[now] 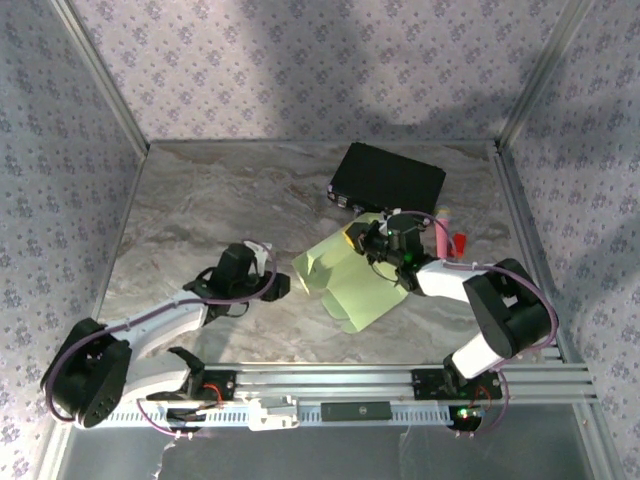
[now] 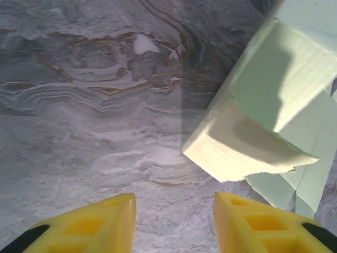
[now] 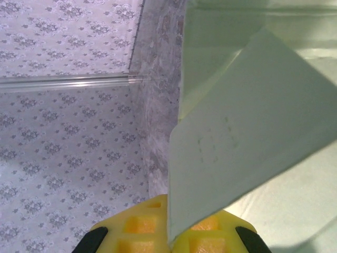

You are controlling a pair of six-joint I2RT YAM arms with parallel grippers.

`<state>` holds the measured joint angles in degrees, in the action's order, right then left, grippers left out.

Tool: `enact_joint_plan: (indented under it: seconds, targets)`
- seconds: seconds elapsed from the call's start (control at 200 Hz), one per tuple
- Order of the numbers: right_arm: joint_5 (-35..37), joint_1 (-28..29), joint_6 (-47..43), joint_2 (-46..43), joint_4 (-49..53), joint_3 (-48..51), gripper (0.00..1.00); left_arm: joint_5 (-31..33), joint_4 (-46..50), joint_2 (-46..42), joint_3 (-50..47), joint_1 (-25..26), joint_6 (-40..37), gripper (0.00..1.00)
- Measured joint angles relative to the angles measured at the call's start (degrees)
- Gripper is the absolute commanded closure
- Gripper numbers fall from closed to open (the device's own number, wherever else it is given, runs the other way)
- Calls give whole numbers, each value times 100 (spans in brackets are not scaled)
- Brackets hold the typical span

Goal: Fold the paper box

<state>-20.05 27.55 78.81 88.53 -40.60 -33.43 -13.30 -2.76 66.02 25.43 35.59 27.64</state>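
Top external view, left to right: the left gripper (image 1: 283,287) sits low over the marble table (image 1: 190,200), just left of the paper box (image 1: 352,285). On the left wrist cam its yellow fingers (image 2: 100,224) are spread apart with nothing between them, and a folded corner of the paper box (image 2: 253,116) is up ahead on the right. The box lies mid-table, partly folded. The right gripper (image 3: 169,213) is clamped tight on one pale green flap, near the black box (image 1: 388,180).

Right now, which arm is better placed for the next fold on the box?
Right: the right tool is shut on a flap of the box; the left tool stands open, short of it, empty.
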Motion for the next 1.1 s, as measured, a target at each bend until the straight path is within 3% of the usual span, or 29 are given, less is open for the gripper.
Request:
enact_joint_plan:
  seconds: [0.505,0.795,1.099]
  targets:
    - [-612,-267,-133,168,-640,286,100,374,-675,654,52,787,-131,50]
    - [-741,-280,-127,282,-813,284,100,442,-1078,1010,199,1029,-330,55]
    - [-743,-328,-22,426,-1058,284,100,1021,-1088,1176,367,1467,-428,55]
